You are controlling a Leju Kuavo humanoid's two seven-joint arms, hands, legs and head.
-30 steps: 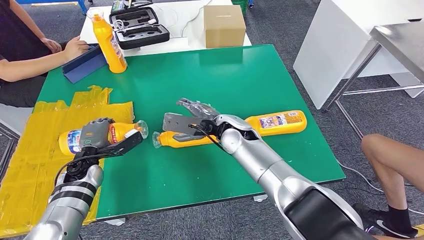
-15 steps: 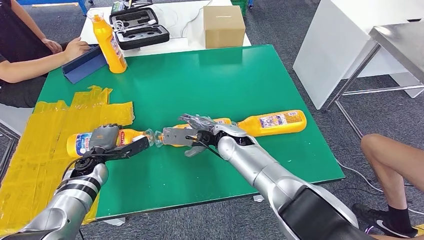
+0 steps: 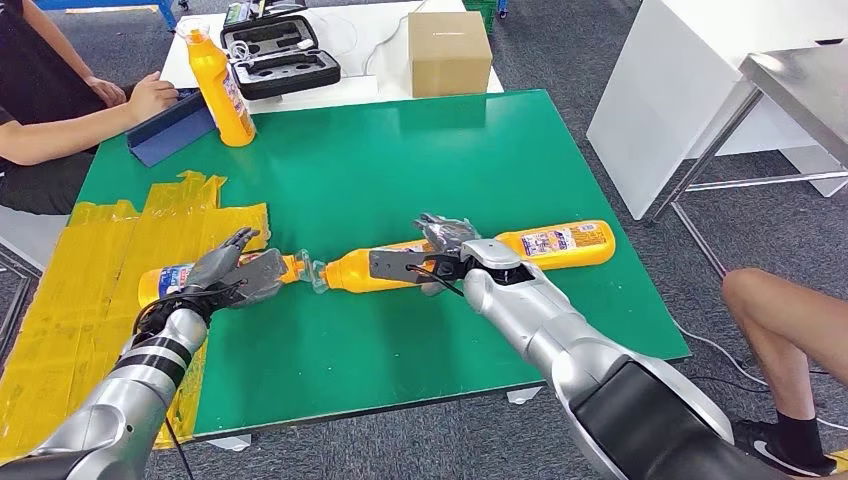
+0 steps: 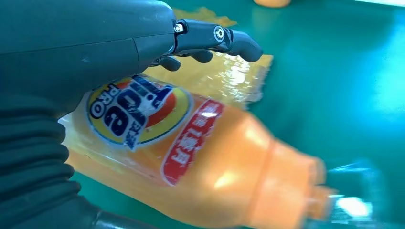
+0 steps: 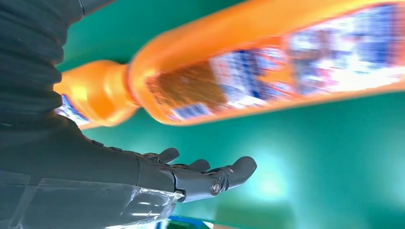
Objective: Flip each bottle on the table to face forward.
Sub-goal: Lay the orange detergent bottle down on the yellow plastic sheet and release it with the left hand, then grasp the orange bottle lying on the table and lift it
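Head view: green table [image 3: 420,170], three orange bottles lying in a row across mid-frame. Left bottle [image 3: 175,280] sits half on the yellow sheet [image 3: 90,290] at left; left hand [image 3: 232,272] is over it, fingers spread, not gripping. Left wrist view shows its front label [image 4: 136,112] facing up. Middle bottle [image 3: 375,268] lies cap-to-cap with the left one. Right hand [image 3: 432,255] lies across its far end, fingers apart, nothing held. Right bottle [image 3: 550,243] just behind that hand. Fourth bottle [image 3: 220,85] upright, upper left. Near it: blue folder [image 3: 165,125], black case [image 3: 280,55], cardboard box [image 3: 448,50]. A person's arm [image 3: 70,125] rests at the upper-left edge, a leg [image 3: 790,330] lower right.
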